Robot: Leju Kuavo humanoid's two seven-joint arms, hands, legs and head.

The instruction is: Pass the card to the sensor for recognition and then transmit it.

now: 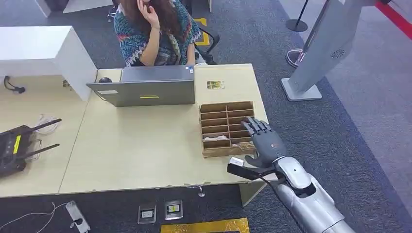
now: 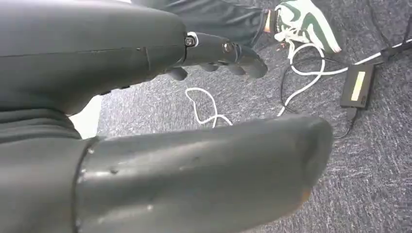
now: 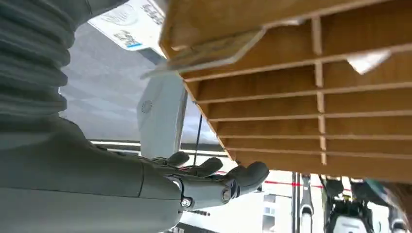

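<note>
A wooden slotted card box [image 1: 227, 129] stands on the pale desk [image 1: 136, 145], right of centre. A greyish card [image 3: 214, 51] sticks out of one slot at the box's edge, and a white card [image 1: 217, 138] lies in another slot. My right hand [image 1: 262, 140] hovers at the box's right side with its fingers [image 3: 214, 172] stretched out and apart, holding nothing. A small gold-patterned card-like item [image 1: 215, 85] lies flat on the desk behind the box. My left hand [image 2: 209, 53] hangs over the carpet with nothing in it.
A grey laptop [image 1: 148, 87] stands open behind the box, and a person sits behind it. A black router [image 1: 14, 145] lies on the left desk. A white kiosk stand [image 1: 316, 58] rises at the right. Under the left hand are cables, a power brick [image 2: 357, 87] and a shoe [image 2: 306, 22].
</note>
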